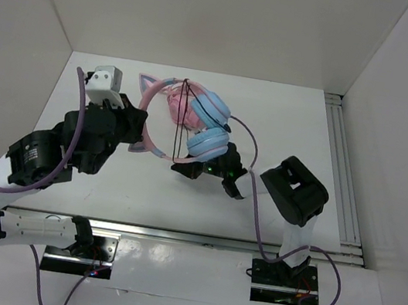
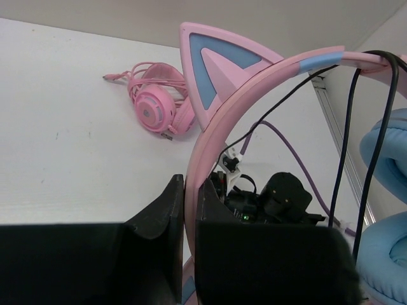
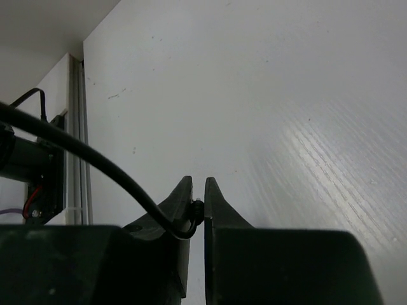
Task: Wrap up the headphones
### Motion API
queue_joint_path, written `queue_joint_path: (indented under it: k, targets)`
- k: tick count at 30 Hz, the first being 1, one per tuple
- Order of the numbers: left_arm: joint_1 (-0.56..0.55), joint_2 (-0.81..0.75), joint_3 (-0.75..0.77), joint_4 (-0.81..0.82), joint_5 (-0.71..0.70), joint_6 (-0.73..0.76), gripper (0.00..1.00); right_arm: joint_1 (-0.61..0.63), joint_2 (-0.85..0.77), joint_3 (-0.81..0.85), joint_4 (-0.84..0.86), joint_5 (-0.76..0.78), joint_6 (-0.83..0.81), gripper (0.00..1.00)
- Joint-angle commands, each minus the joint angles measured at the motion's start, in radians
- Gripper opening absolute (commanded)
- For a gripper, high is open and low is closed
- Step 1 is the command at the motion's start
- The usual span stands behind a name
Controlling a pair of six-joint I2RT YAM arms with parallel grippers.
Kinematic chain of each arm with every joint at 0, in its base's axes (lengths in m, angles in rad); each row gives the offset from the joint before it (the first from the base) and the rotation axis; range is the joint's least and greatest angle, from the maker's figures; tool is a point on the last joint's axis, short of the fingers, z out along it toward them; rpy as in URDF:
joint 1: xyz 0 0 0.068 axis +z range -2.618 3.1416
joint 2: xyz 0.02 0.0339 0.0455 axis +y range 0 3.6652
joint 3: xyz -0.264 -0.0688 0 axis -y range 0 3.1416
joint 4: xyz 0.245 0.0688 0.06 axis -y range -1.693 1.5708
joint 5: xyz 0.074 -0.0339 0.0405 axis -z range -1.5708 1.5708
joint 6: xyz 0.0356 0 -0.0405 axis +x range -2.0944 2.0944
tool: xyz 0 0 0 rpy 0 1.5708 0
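Observation:
The headphones have a thin pink cat-ear headband [image 1: 146,107] and light blue ear cups [image 1: 207,144]. They are held up above the table. My left gripper [image 1: 137,130] is shut on the headband, which shows between its fingers in the left wrist view [image 2: 191,190]. The thin black cable [image 1: 182,118] runs in a few strands across the headband loop; it also shows in the left wrist view [image 2: 346,146]. My right gripper [image 1: 180,169] sits just below the ear cups. It is shut on the cable's end [image 3: 198,211], with the cable [image 3: 95,159] trailing off to the left.
All-pink headphones [image 1: 174,104] lie on the table behind the held pair; they also show in the left wrist view [image 2: 156,105]. A metal rail [image 1: 342,168] runs along the right edge. White walls enclose the table on three sides.

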Motion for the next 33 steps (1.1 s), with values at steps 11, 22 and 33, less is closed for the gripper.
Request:
queue_joint_path:
  k: [11,22,33]
  targets:
    - [0.200,0.066,0.037,0.029,-0.053,-0.190,0.00,0.166,-0.150,-0.099,-0.110,0.248,-0.131,0.00]
    - [0.552,0.201,-0.027,0.089,0.143,-0.133,0.00,0.563,-0.472,-0.166,-0.499,0.788,-0.276,0.00]
    - [0.750,0.284,-0.162,0.154,0.360,0.009,0.00,0.853,-0.719,0.022,-0.950,1.166,-0.343,0.00]
